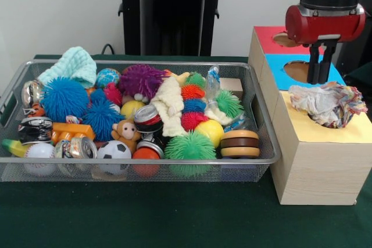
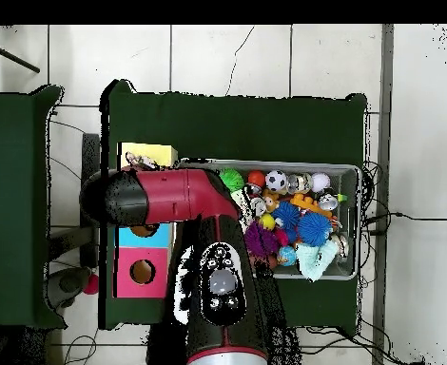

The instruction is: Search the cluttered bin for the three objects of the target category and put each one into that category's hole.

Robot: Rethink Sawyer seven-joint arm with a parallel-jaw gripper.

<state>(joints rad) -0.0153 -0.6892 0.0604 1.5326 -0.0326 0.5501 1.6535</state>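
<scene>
A crumpled cloth, white with multicolour parts, lies on the yellow-surround hole point(image 1: 354, 132) of the pale wood box and covers the opening. My gripper point(image 1: 321, 78) hangs just above and behind it, over the blue surround, closed and empty, with its fingers point(image 1: 314, 65) clear of the cloth. The wire mesh bin point(image 1: 139, 64) stands to the left of the box, full of toys. I can pick out other cloths in it. In the overhead view my arm point(image 2: 170, 195) hides the gripper and part of the cloth, and only part of the yellow surround point(image 2: 151, 154) shows.
The box also has a blue-surround hole point(image 1: 297, 71) and a red-surround hole point(image 1: 283, 39). The bin point(image 2: 356, 223) holds spiky pom balls point(image 1: 64, 98), a cream knitted cloth point(image 1: 168, 105), a mint cloth point(image 1: 72, 65), cans, small balls and a toy hamburger.
</scene>
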